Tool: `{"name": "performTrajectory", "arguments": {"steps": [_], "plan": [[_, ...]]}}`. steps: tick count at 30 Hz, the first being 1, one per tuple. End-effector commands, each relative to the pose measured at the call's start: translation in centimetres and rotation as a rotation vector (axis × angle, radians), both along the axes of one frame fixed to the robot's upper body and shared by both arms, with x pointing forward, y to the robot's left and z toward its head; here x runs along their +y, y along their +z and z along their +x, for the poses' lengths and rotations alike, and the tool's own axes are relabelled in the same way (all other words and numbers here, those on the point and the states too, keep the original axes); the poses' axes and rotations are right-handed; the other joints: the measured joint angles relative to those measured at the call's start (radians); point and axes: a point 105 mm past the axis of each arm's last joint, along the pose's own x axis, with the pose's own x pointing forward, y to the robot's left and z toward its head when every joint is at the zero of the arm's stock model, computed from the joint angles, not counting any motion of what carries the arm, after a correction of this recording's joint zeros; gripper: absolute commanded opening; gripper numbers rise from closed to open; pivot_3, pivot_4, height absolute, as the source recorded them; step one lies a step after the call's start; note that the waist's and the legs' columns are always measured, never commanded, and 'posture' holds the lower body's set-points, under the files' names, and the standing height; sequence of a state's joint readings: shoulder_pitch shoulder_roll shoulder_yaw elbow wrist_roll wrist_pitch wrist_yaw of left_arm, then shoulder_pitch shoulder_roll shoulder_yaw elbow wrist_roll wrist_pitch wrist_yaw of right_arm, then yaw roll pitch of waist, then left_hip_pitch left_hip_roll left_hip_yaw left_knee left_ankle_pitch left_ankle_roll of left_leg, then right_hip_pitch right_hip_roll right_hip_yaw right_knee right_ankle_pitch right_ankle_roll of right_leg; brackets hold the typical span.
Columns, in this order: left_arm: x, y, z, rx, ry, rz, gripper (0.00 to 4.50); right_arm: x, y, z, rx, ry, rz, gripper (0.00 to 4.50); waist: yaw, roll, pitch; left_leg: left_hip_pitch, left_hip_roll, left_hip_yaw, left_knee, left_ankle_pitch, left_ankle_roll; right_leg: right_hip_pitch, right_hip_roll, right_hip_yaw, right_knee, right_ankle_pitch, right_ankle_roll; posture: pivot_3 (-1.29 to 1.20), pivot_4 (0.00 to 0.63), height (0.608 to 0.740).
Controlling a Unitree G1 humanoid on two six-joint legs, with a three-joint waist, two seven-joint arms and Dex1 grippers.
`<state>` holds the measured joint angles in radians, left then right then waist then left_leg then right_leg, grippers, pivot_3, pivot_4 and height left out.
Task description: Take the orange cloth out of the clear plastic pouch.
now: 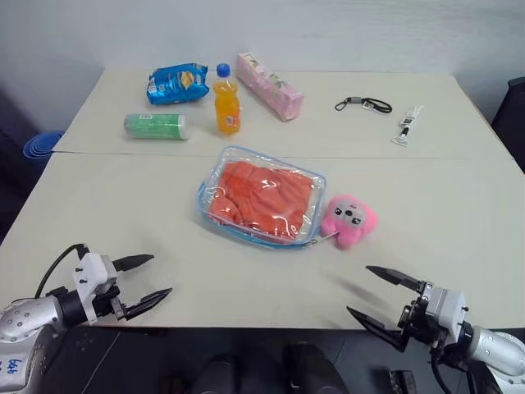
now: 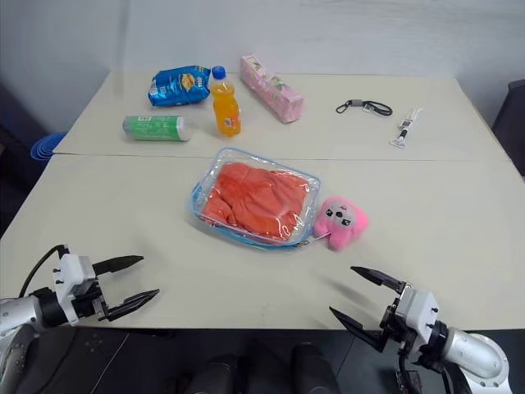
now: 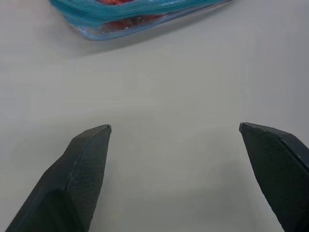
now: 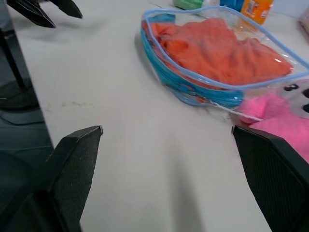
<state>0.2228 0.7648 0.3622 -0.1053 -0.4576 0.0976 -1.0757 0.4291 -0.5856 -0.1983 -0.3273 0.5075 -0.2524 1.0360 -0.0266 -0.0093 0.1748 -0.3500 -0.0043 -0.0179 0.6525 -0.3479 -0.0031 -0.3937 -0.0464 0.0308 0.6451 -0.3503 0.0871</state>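
Orange cloth [image 1: 264,197], soft, wrinkled, sits zipped in clear blue-trimmed plastic pouch [image 1: 215,182] mid-tabletop w/ pink plush charm [image 1: 349,220], so left gripper [image 1: 148,283] & right gripper [image 1: 377,298] wait at near edge, jaws wide, holding nothing.

I can read almost nothing from here. My left forearm's white cover [image 1: 15,365] carries blue handwritten marks near the bottom left corner of the head view, but they are too small and cut off for me to make out. The blue snack bag [image 1: 177,83], the orange drink bottle [image 1: 227,104], the green can [image 1: 156,125] lying on its side and the pink box [image 1: 270,86], all toward the far edge of the desk, bear printing that I cannot decipher.
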Motion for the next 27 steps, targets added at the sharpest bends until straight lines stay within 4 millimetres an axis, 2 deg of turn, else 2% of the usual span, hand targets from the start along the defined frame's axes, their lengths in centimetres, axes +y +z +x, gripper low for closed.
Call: {"name": "performTrajectory", "arguments": {"steps": [1,4,6,9,13,15,17,20,25,27], "plan": [[-0.9,2.3,1.2,-0.045,-0.121,0.048,4.48,1.7,3.1,-0.6,-0.099,0.067,0.140,4.50,0.002,0.000,0.000,0.000,0.000,0.000,0.000,0.000,0.000,0.000,0.000,0.000,0.001,0.000,0.000,0.00,0.150,0.740],[-1.2,4.3,3.9,-0.150,-0.171,0.148,4.48,2.5,4.4,-0.9,-0.162,0.103,0.174,4.50,0.010,0.000,0.000,-0.001,0.000,-0.001,0.003,0.001,-0.001,0.000,0.000,-0.001,0.002,0.000,0.000,0.00,0.150,0.740],[-2.3,5.1,6.6,-0.232,-0.261,0.258,4.48,2.9,5.1,-0.6,-0.203,0.092,0.183,4.50,0.017,0.000,0.000,0.000,-0.001,-0.001,0.004,0.001,-0.001,0.001,0.000,-0.001,0.002,0.000,0.000,0.00,0.150,0.740],[-3.5,5.2,9.0,-0.285,-0.336,0.340,4.48,3.1,5.3,-0.2,-0.219,0.080,0.186,4.50,0.023,0.001,-0.001,-0.001,-0.001,-0.001,0.007,0.002,-0.002,0.000,0.001,-0.002,0.004,0.000,0.000,0.00,0.150,0.740],[-7.0,4.9,13.3,-0.354,-0.403,0.420,4.48,3.2,4.6,-0.2,-0.198,0.066,0.160,4.50,0.027,0.001,-0.001,-0.004,-0.001,0.001,0.012,0.002,-0.003,-0.003,0.002,-0.001,0.009,0.000,0.001,0.00,0.150,0.740],[-7.9,4.9,14.5,-0.380,-0.402,0.420,4.48,3.1,4.4,-0.2,-0.191,0.046,0.157,4.50,0.027,0.000,-0.001,-0.006,-0.002,0.001,0.014,0.001,-0.002,-0.003,0.003,-0.001,0.011,0.001,0.002,0.00,0.150,0.740],[-8.3,4.2,14.9,-0.379,-0.433,0.460,4.48,2.9,4.3,-0.3,-0.186,0.032,0.157,4.50,0.020,-0.001,0.000,-0.006,-0.002,0.003,0.015,0.000,-0.001,-0.004,0.003,0.000,0.011,0.001,0.003,0.00,0.150,0.740],[-8.9,3.7,15.8,-0.379,-0.415,0.461,3.90,2.7,3.9,-0.7,-0.176,0.005,0.163,4.50,0.020,-0.001,0.000,-0.006,-0.001,0.004,0.014,0.000,-0.001,-0.005,0.003,0.001,0.012,0.001,0.003,0.00,0.150,0.740],[-9.8,3.0,15.3,-0.354,-0.469,0.422,2.34,2.2,3.1,-1.3,-0.169,-0.047,0.155,4.50,0.026,-0.002,0.000,-0.005,-0.001,0.003,0.016,0.001,-0.002,-0.005,0.003,0.001,0.012,0.001,0.003,0.00,0.150,0.740],[-10.2,3.0,15.0,-0.345,-0.475,0.381,1.73,1.2,2.5,-1.6,-0.172,-0.113,0.140,4.50,0.028,-0.002,0.000,-0.005,-0.001,0.003,0.016,0.001,-0.001,-0.004,0.003,0.001,0.012,0.001,0.003,0.00,0.150,0.740]]}}
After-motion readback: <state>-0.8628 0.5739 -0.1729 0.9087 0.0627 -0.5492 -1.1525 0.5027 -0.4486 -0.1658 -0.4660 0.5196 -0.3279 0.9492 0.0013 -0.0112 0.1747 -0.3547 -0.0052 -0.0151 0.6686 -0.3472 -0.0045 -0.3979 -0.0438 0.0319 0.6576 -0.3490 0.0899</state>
